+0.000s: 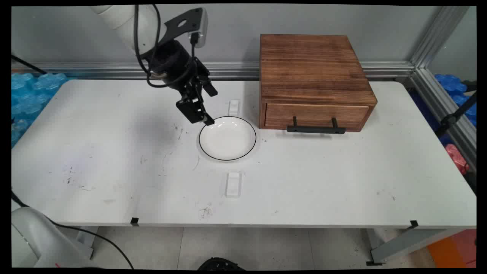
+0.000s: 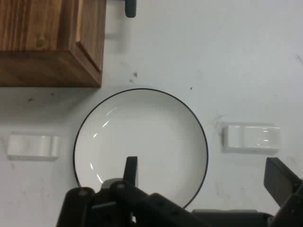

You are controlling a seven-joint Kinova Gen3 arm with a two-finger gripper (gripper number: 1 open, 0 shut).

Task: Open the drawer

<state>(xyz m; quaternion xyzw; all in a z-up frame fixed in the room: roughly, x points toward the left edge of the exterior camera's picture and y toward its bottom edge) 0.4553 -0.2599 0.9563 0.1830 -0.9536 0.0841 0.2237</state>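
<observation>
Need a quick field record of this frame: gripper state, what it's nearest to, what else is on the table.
gripper: gripper open, tilted, high over the plate's far-left rim; one finger over the plate, the other outside it
nearest thing: white plate with a thin black rim, empty, flat on the table
contact: no fingertip touches the rim
beside plate: two small white blocks, far block, near block
right of plate: wooden drawer box, drawer closed, black handle

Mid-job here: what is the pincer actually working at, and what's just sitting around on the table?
At the pincer: open pincer, high above the white plate.
Lying about: wooden drawer box; near white block; far white block.
</observation>
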